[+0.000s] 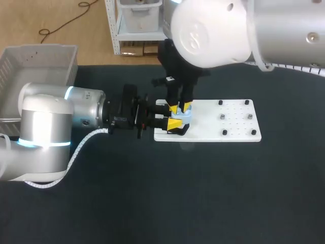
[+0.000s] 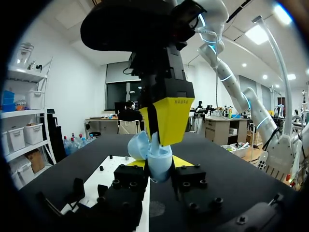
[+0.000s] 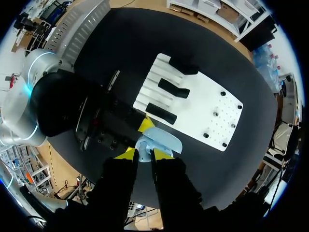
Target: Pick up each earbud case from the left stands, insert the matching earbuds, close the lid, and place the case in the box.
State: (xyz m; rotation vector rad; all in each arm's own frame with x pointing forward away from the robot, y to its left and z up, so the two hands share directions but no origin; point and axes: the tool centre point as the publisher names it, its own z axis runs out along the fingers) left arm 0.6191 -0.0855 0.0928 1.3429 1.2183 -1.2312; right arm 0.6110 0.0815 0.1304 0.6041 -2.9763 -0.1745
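A pale blue earbud case (image 2: 159,166) with its lid (image 2: 137,145) swung open is held just above the white stand board (image 1: 228,122). My left gripper (image 1: 175,117) comes in level from the left and is shut on the case body, a yellow tip on either side (image 2: 160,163). My right gripper (image 1: 181,107) hangs straight down over the open case (image 3: 161,139). Its fingers (image 2: 171,118) stand close together with their tips in the case mouth (image 3: 144,153), and are opening.
Black stands (image 3: 174,88) line the board's left half, and small pegs (image 1: 223,117) dot its right half. A grey slatted box (image 1: 40,56) sits at the table's far left, behind my left arm.
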